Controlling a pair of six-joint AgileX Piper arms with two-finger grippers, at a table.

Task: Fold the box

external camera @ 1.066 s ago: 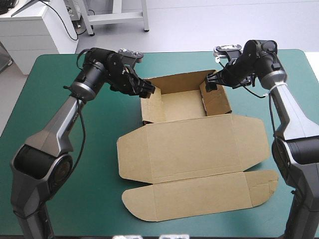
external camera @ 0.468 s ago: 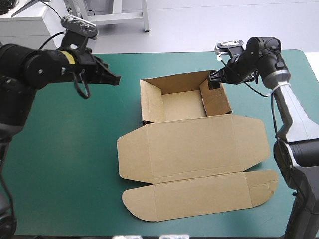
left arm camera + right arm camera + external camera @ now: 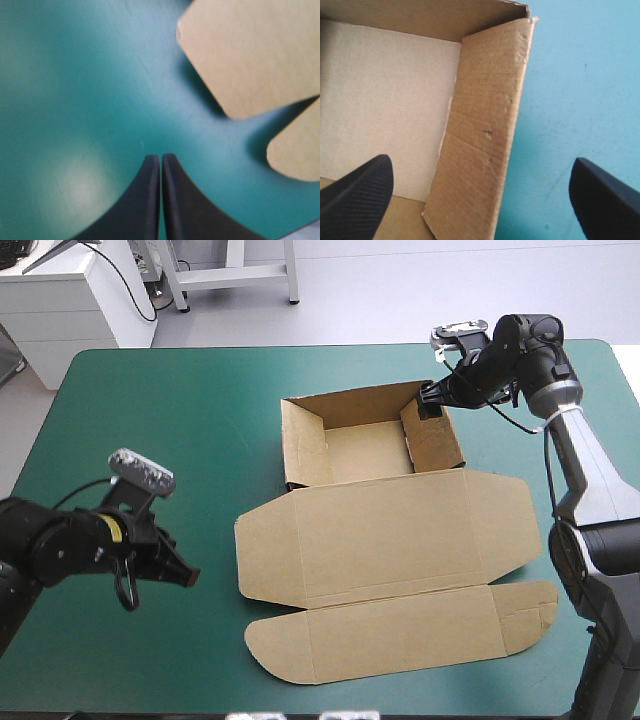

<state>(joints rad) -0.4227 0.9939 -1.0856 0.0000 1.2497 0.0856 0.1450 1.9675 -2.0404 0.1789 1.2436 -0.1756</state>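
Right tool straddles one raised box wall; lid seemingly flat.

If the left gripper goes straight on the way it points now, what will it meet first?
Most likely the bare teal-green cover: the left gripper, jaws shut, aims at it, while the flat flaps of the box lie just beside that line. Depth is unclear.

We record the box as plain brown, with faint parallel ribbing on its side wall. Cover around the box: even teal-green. Fingers of the right gripper at that wall: black, fine weave.
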